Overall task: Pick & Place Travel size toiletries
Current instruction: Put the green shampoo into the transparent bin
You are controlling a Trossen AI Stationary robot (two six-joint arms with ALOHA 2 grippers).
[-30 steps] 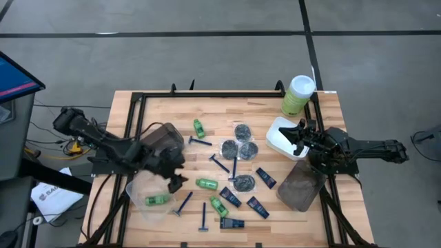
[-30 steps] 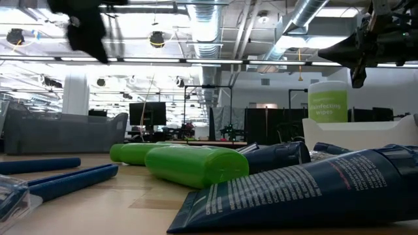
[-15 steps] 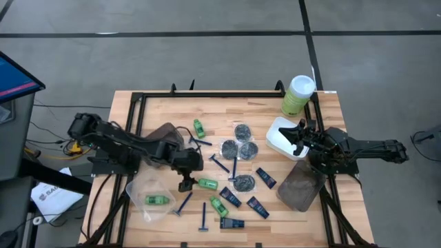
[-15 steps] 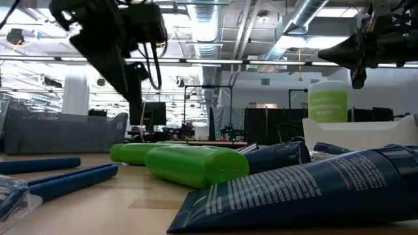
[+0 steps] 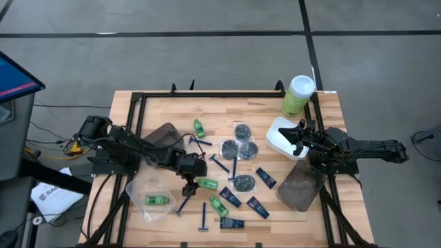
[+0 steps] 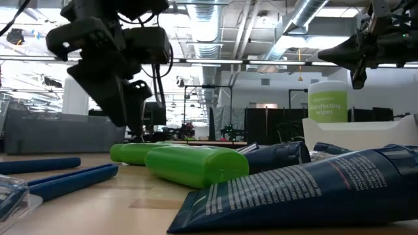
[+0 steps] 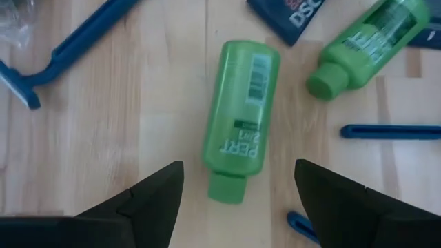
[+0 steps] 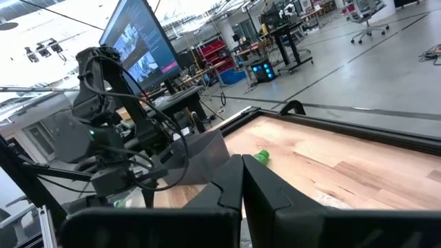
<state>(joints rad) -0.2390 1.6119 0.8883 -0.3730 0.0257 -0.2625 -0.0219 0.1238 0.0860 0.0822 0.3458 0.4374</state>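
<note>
1. While the left claw (image 5: 191, 180) hangs low over the middle of the wooden counter (image 5: 165, 110), its fingers stand spread apart and hold nothing.
2. Seen from the left wrist, a green mini bottle (image 7: 239, 118) lies flat on the wood between the two dark fingers (image 7: 155, 196), cap toward the camera, untouched by either finger.
3. From above, that same green mini bottle (image 5: 207, 184) lies just beside the left claw, with a blue razor (image 5: 184, 202) close by on the near side.
4. A second green bottle (image 5: 219, 206) lies nearer the front edge, a third (image 5: 198, 127) sits toward the back, and a fourth (image 5: 157, 200) rests inside a clear tub (image 5: 141, 187) at the counter's front left.
5. Three dark round tins (image 5: 242, 131) cluster at mid-counter and a fourth tin (image 5: 242, 182) lies a little nearer the front.
6. Several dark-blue tubes (image 5: 266, 178) are scattered toward the front right, among more blue razors (image 5: 203, 218).
7. The right claw (image 5: 300, 135) is clenched on nothing and hovers by a white tub (image 5: 278, 141) at the right edge.
8. A smoky tub (image 5: 300, 187) lies at the front right, a second one (image 5: 164, 133) seems to lie partly under the left arm, and a pale-green canister (image 5: 298, 95) stands at the back right corner.
</note>
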